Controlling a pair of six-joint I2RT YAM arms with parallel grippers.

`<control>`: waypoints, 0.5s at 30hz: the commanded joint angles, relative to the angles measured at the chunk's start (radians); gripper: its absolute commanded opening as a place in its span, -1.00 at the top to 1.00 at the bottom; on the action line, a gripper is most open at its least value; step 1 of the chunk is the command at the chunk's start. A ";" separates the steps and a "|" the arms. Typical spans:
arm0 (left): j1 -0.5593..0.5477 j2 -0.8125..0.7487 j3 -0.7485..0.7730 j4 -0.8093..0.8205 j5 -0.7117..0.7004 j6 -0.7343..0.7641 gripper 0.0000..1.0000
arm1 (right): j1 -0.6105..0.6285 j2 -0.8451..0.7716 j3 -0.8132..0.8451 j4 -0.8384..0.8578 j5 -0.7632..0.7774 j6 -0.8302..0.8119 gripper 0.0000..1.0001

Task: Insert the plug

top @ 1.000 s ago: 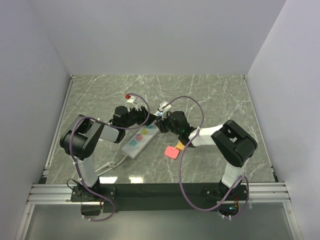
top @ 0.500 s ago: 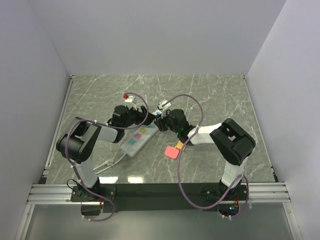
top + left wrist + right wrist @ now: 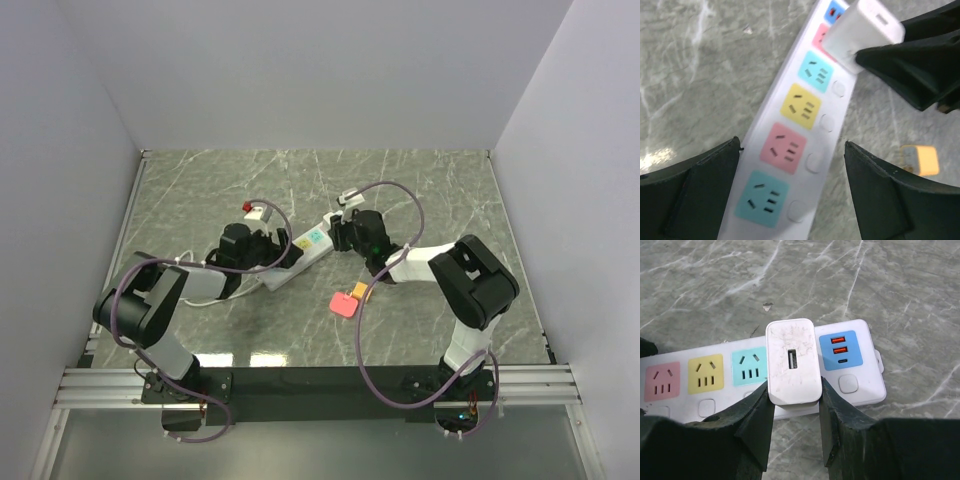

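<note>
**Plug pinched over the strip at mid-table, open marble on the far and right sides**

The white power strip [image 3: 297, 256] lies diagonally near the middle of the table [image 3: 450, 190], a little toward the left edge. Its USB end points to the far right corner and its other end to the near left corner.

The right gripper [image 3: 793, 386] is pressed onto the white plug [image 3: 792, 361], one finger on each long side. It holds the plug over the strip between the cyan socket [image 3: 749, 369] and the blue USB panel [image 3: 841, 351]. The plug covers the socket beneath it, and I cannot tell whether its prongs are seated.

The left gripper [image 3: 790, 165] is spread wide, with its fingers [image 3: 695, 192] standing on either side of the strip at the end nearer the left edge. Whether they touch the strip's long edges cannot be told. From the left wrist, the plug [image 3: 864, 31] and the right gripper [image 3: 912, 65] sit just beyond, near the left fingers.

Bare marble runs from the strip to the far edge and across to the right edge. White walls [image 3: 320, 80] stand along the far, left and right edges. A pink tag [image 3: 343, 305] with an orange piece [image 3: 359, 290] lies just on the near side of the right gripper [image 3: 340, 236]. A purple cable [image 3: 384, 184] loops toward the far edge.
</note>
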 commanded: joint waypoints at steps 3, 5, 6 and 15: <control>-0.007 -0.008 -0.033 -0.005 -0.048 0.041 -0.82 | -0.017 -0.037 0.015 -0.024 0.054 0.042 1.00; -0.007 0.006 -0.030 -0.008 -0.048 0.046 -0.82 | -0.019 -0.042 0.019 -0.023 0.048 0.039 1.00; -0.007 0.009 -0.028 -0.007 -0.047 0.045 -0.81 | -0.019 -0.045 0.017 -0.021 0.039 0.040 1.00; -0.021 0.038 -0.036 0.027 0.009 0.035 -0.80 | -0.017 -0.242 -0.079 -0.017 0.042 0.070 -0.35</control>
